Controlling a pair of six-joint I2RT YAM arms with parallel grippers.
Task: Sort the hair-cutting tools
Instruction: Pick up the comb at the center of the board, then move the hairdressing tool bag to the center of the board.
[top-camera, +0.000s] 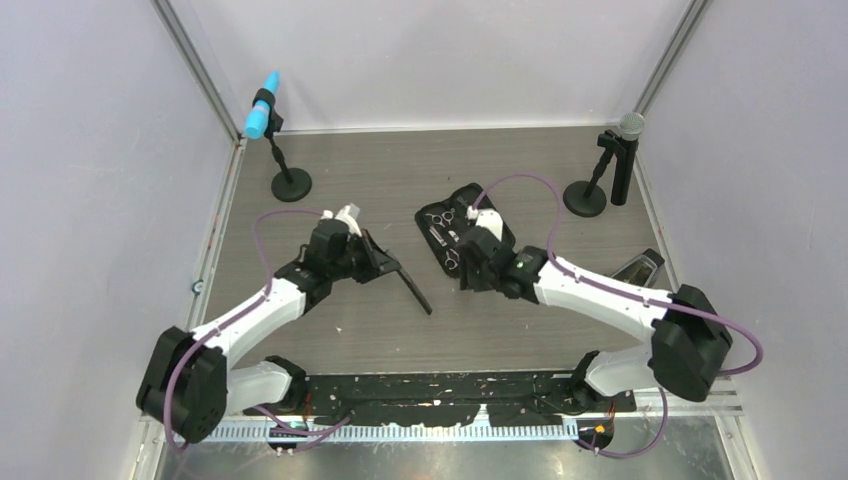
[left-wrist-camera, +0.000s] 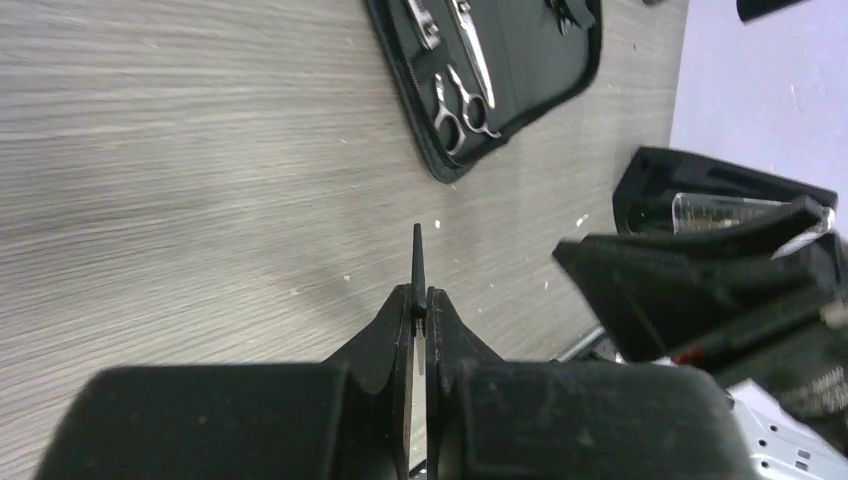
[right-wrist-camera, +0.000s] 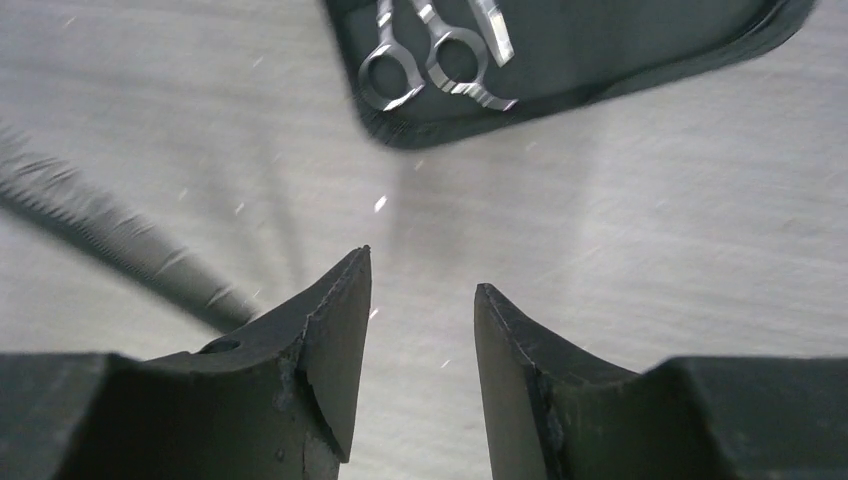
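My left gripper (top-camera: 383, 264) is shut on the long thin black comb (top-camera: 415, 292), which slants toward the near right. In the left wrist view the comb (left-wrist-camera: 418, 255) stands edge-on between the closed jaws of that gripper (left-wrist-camera: 419, 300). The open black zip case (top-camera: 490, 205) lies at mid-table with two silver scissors (top-camera: 437, 218) inside. My right gripper (top-camera: 466, 272) hovers at the case's near end, open and empty. In the right wrist view the right gripper (right-wrist-camera: 420, 275) is just short of the scissors' ring handles (right-wrist-camera: 430, 70); the comb (right-wrist-camera: 110, 240) shows blurred at left. I cannot pick out the clips.
A microphone with a blue foam head (top-camera: 263, 118) stands at back left on a round base (top-camera: 291, 184). A grey-headed microphone (top-camera: 628, 125) stands at back right. A black box (top-camera: 640, 268) lies near the right wall. Side walls close in the table.
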